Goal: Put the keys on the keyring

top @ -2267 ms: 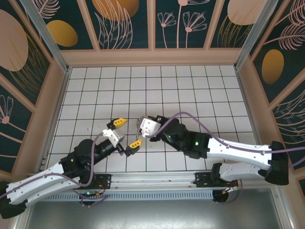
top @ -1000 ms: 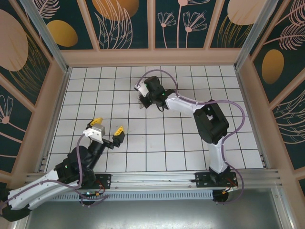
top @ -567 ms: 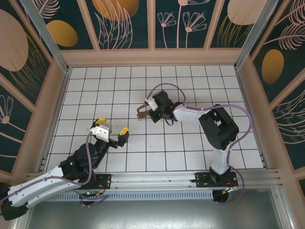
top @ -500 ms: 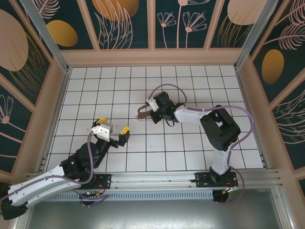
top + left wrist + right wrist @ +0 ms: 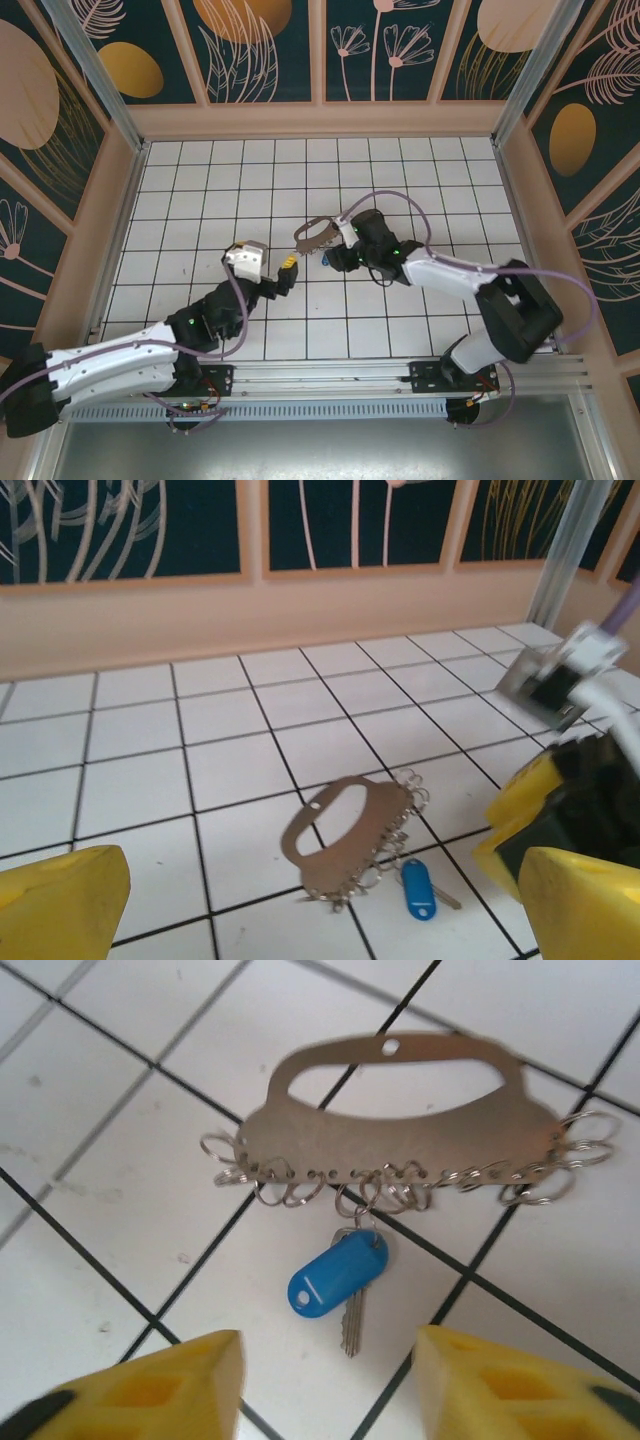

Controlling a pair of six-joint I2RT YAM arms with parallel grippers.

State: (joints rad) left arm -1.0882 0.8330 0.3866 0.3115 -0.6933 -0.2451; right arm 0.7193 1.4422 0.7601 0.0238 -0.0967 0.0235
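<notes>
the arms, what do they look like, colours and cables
The left arm and right arm are white shells with black joints, each with a small green light. A purple cable loops along each. The fingers are chunky bright yellow blocks.

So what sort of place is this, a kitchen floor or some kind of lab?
Most likely a robot test booth, not a home: a white gridded floor boxed in by leaf-patterned wall panels, with a left arm and a right arm bolted to a metal rail at its edge.
</notes>
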